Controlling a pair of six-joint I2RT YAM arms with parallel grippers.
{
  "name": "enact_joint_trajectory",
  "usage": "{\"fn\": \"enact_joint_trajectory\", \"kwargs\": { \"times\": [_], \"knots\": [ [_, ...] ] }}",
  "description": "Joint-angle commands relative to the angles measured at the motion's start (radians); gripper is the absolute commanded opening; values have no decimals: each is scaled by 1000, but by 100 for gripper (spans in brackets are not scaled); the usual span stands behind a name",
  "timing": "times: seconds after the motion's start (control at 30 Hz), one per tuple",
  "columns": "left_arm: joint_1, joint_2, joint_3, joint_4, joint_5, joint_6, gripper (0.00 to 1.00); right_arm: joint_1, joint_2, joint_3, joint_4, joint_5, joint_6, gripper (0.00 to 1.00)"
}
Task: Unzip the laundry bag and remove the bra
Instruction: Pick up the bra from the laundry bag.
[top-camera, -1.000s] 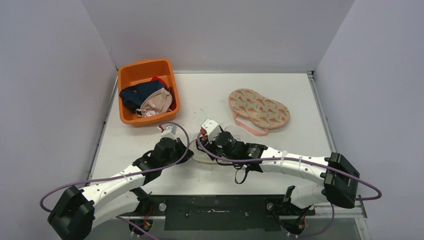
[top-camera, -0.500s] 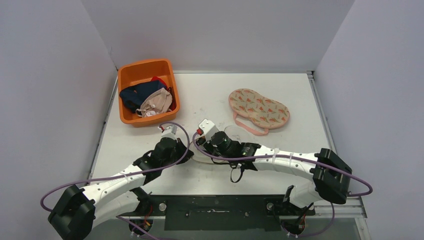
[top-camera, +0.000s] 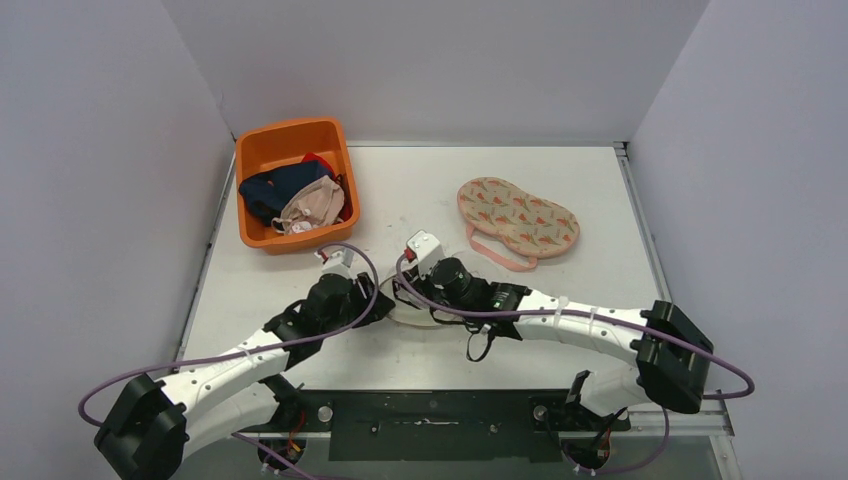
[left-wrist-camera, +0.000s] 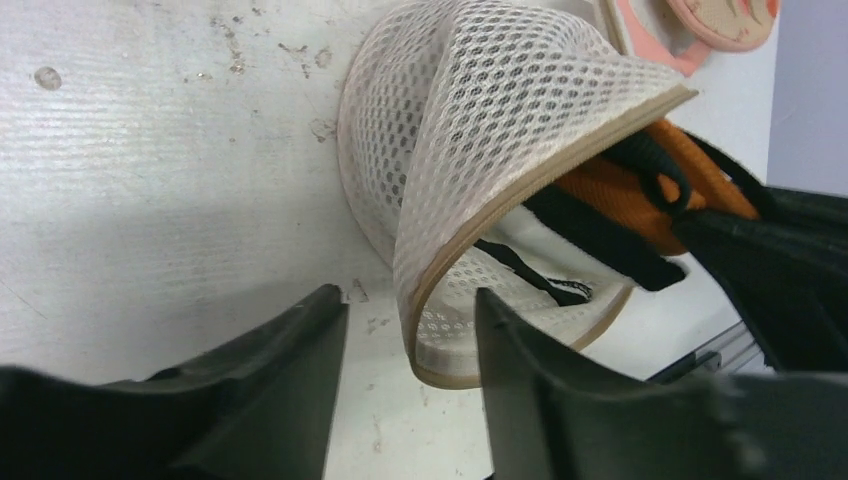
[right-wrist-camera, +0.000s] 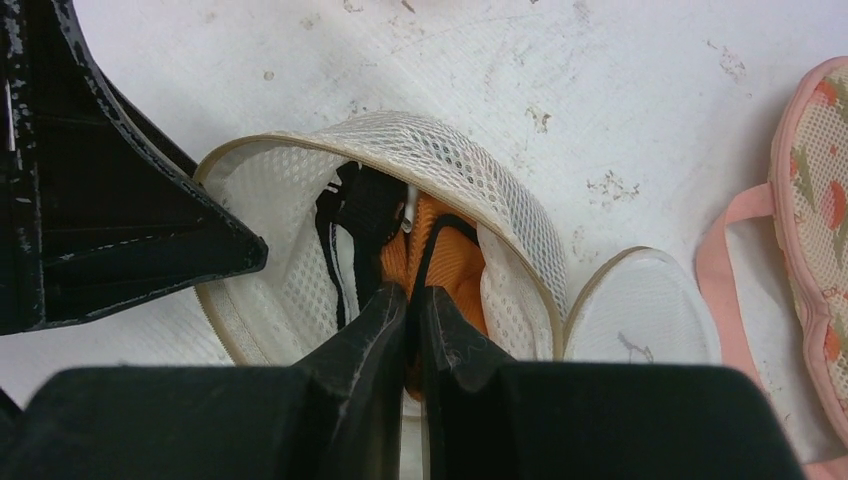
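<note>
Item 1, location. The white mesh laundry bag (right-wrist-camera: 470, 190) lies on the white table (top-camera: 420, 190) at the lower centre of the overhead frame, between the two wrists. Its zip edge is parted and the mouth gapes. The orange bra with black straps (right-wrist-camera: 452, 275) sits inside that mouth, partly showing and not yet out.

Item 2, end effectors. The right gripper (right-wrist-camera: 410, 295) is clenched, with its fingertips pressed together at the bottom centre of its own view, pinching the bra's orange cup at the black trim. The left gripper (left-wrist-camera: 410, 310) is released. Its jaws stand apart along the bottom of its view, the bag's tan-bound rim lies just ahead of the gap, and it holds nothing.

Item 3, handling. I judge the bra to be light, soft and limp, so it should follow a pinch readily. The straps are loose loops that could snag on the rim. The mesh is equally light, so the bag may lift with the bra unless it is pinned. In my view the best hold is the cup edge or a strap root, where the fabric is doubled, and the present pinch looks close to that.

Item 4, surroundings. An orange plastic tub (top-camera: 262, 150) of clothes sits at upper left and a pink-edged patterned pouch (top-camera: 518, 215) at upper right, both well apart from the work
</note>
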Motion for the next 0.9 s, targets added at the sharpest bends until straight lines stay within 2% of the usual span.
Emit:
{"fn": "enact_joint_trajectory", "kwargs": {
  "times": [0.0,0.13,0.27,0.4,0.63,0.87],
  "knots": [
    [6,-68,74,-20,18,-2,53,-38,-111,-16,17,-72,84,5],
    [3,-131,82,0,37,-1,65,-81,-161,-50,24,-145,166,5],
    [-4,-184,56,91,41,1,74,-119,-201,-87,62,-196,243,5],
    [-3,-180,74,90,45,-4,76,-151,-251,-116,96,-282,270,5],
    [2,-124,192,-28,41,-12,80,-222,-278,-89,75,-576,220,5],
    [32,-70,231,-44,47,0,78,-339,-288,-82,65,-833,247,5]
  ]
}}
